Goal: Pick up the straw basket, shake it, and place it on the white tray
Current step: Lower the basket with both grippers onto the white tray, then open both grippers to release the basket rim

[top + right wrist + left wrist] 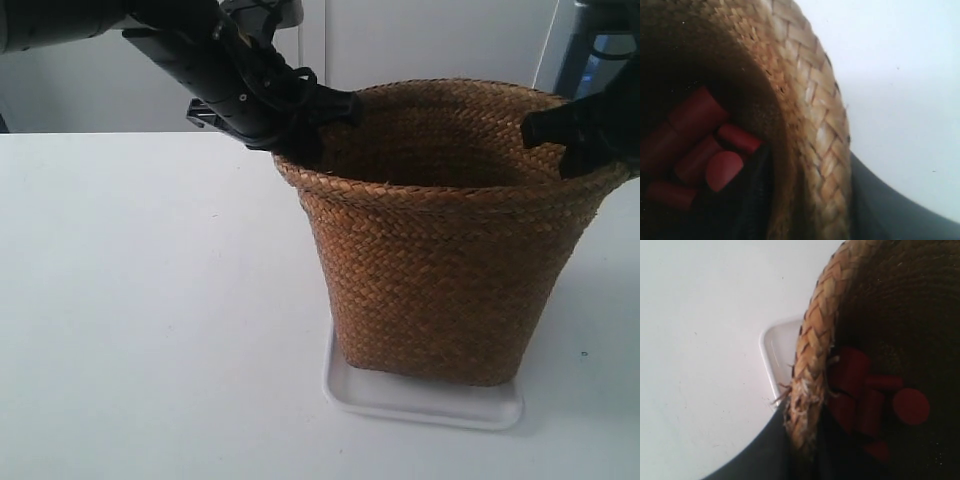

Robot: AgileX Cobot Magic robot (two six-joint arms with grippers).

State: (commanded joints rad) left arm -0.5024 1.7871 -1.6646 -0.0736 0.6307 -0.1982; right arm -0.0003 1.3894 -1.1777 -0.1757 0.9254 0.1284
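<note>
In the exterior view the straw basket (440, 270) stands upright in the right half of the frame. Its base is on the white tray (420, 400), which shows only as a thin strip along the basket's left and front edges. Both sit on a white table (150, 300). The arm at the exterior view's left (200, 70) comes down from the upper left corner and meets the braided rim on that side. The arm at the exterior view's right (600, 120) meets the rim at the right edge of the frame.

In the left wrist view the rim runs up the middle of the frame. The left gripper (802, 452) is pinched on it at the bottom edge, with one dark finger outside the weave and one inside. A rounded corner of the tray (777, 347) shows just outside the basket. Red pieces (860, 390) lie in its dark bottom (their exact shapes are blurred).

In the right wrist view the rim curves from the top centre to the lower right. The right gripper (815, 212) is clamped across it, with dark fingers on both sides. The same red pieces (720, 170) lie at the lower left.
</note>
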